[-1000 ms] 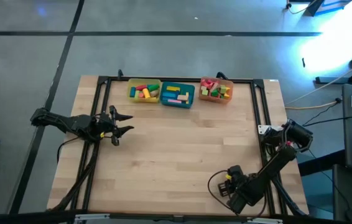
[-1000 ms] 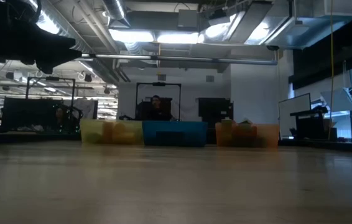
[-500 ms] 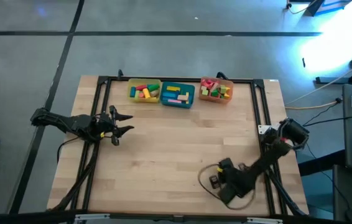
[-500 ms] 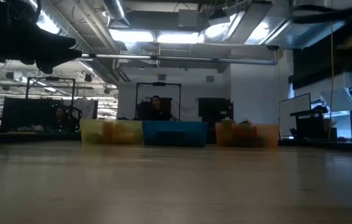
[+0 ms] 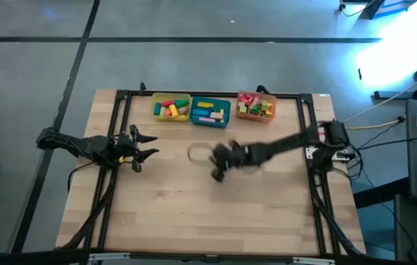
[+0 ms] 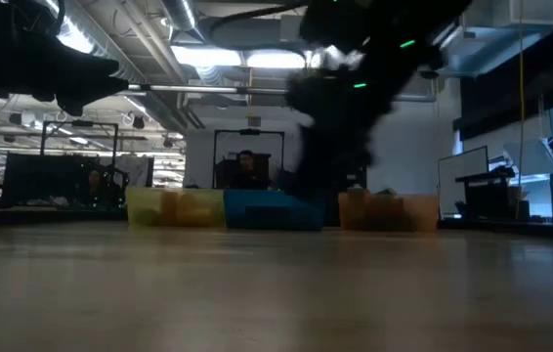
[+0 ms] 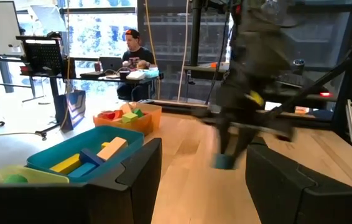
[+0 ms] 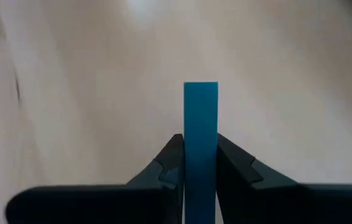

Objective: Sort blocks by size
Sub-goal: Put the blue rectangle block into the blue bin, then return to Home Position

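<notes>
From above, the right hand (image 5: 218, 163) is blurred over the worktop (image 5: 194, 213) centre; the left hand (image 5: 141, 149), fingers spread, waits near the left edge. Blocks (image 5: 172, 108) fill three trays at the far edge. At the right wrist, a blue bar (image 8: 201, 143) is seen pinched upright.

One camera hangs overhead looking straight down, one sits level on the surface (image 5: 194, 199) facing the trays (image 6: 272, 209), which both share; wrist cameras look forward, close.
</notes>
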Motion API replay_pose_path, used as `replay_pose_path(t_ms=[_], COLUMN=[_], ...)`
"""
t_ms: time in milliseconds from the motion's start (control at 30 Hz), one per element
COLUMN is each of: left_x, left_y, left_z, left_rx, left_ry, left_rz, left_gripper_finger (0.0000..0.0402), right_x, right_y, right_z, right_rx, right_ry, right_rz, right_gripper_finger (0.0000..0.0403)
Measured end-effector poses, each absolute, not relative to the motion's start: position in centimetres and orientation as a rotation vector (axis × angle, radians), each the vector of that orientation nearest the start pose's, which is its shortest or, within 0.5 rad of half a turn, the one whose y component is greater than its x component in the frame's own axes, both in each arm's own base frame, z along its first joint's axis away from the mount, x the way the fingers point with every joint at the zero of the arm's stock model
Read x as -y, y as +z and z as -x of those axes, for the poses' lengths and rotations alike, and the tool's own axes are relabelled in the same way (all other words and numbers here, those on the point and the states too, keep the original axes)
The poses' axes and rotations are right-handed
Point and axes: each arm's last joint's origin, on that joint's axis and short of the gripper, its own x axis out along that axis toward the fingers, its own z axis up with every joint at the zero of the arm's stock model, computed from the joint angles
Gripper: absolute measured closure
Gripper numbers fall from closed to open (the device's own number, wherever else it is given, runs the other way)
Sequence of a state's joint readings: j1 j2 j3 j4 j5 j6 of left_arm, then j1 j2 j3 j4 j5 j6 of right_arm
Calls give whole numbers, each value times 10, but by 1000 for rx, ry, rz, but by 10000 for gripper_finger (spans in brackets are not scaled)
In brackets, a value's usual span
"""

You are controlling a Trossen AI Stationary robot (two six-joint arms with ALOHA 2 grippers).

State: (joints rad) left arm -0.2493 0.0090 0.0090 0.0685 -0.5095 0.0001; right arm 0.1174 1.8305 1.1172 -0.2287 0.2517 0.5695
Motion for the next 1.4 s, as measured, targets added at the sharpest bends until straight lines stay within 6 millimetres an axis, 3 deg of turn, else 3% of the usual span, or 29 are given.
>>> replay_pose_path(t_ms=[133,300,433,600,867,1000,1233,1300,1400], left_x=[9,9,9,9,9,9,7,5,2], left_y=[172,172,172,172,172,172,174,173,172], left_z=[-94,-94,-94,-94,-94,-94,-94,-94,-94], left_rx=[64,64,62,62,77,74,87,80,80], left_ry=[260,261,261,261,257,258,303,332,370], left_rz=[25,18,3,3,130,106,67,80,98], left_gripper_finger=[204,204,204,204,204,204,204,204,204], right_x=[32,105,143,170,177,167,128,116,99], right_y=[181,195,201,208,214,253,349,361,357], right_z=[-383,-379,-371,-366,-361,-343,-270,-245,-209], right_rx=[-709,-660,-605,-500,-480,-447,-343,-311,-278], right_ry=[-342,-495,-521,-523,-513,-463,-358,-357,-356], right_rz=[-313,-221,-207,-243,-256,-252,-97,-78,-69], right_gripper_finger=[344,344,338,287,215,207,210,210,210])
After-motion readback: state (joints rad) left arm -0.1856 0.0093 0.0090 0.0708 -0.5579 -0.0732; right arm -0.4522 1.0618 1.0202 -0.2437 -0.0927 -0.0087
